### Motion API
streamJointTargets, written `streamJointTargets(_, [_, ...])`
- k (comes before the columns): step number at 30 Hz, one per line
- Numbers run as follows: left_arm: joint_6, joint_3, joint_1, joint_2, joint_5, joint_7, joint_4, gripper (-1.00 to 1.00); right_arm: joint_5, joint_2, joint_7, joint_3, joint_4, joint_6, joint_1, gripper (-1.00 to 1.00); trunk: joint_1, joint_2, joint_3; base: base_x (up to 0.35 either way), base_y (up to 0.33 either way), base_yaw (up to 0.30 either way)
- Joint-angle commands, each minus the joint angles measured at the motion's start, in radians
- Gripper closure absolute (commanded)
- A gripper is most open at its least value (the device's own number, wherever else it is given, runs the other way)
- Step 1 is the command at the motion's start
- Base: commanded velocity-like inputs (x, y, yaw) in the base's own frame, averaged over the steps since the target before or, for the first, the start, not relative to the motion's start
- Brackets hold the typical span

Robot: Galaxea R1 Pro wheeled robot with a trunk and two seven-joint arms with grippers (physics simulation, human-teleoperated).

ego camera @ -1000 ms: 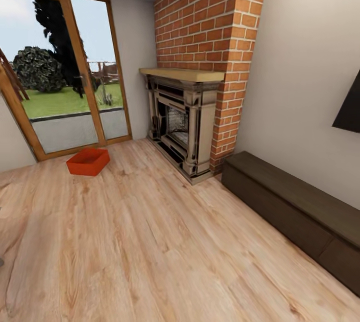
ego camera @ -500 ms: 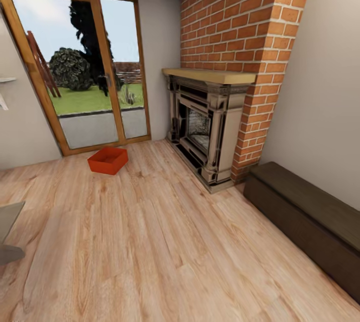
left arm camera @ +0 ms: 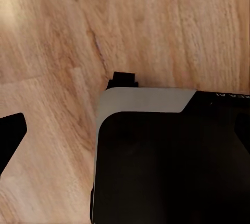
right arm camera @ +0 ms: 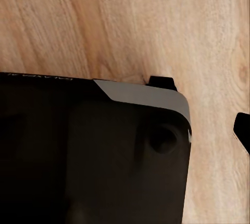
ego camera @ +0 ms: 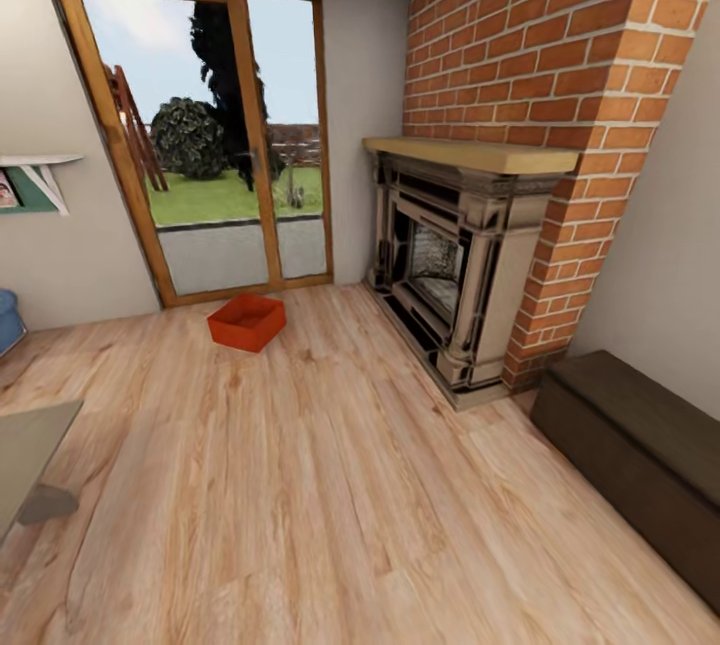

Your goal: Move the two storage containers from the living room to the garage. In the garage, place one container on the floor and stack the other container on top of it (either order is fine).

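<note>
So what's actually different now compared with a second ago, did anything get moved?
Only the camera turned: the whole room slid rightward in the head view, bringing a wall shelf and a table corner into sight at left. The orange-red container lies on the wood floor before the glass door, untouched.

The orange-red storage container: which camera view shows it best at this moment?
The head view: the storage container sits whole on the wood plank floor before the glass door. Both wrist views look down at plank floor and the robot's dark base, adding nothing on it.
</note>
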Motion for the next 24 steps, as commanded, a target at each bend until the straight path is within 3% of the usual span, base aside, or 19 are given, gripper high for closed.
streamJointTargets(1, [0.004,0.002,-0.001,0.000,0.006,0.001,0.000,-1.00,-0.008,0.001,-0.002,0.008,0.002,-0.004,-0.001,-1.00,0.001,-0.001,-0.001,0.324,0.000,0.012])
streamJointTargets(24, [0.004,0.002,-0.001,0.000,0.006,0.001,0.000,-1.00,-0.010,0.001,-0.002,0.008,0.002,-0.005,-0.001,-1.00,0.001,-0.001,-0.001,0.324,0.000,0.011])
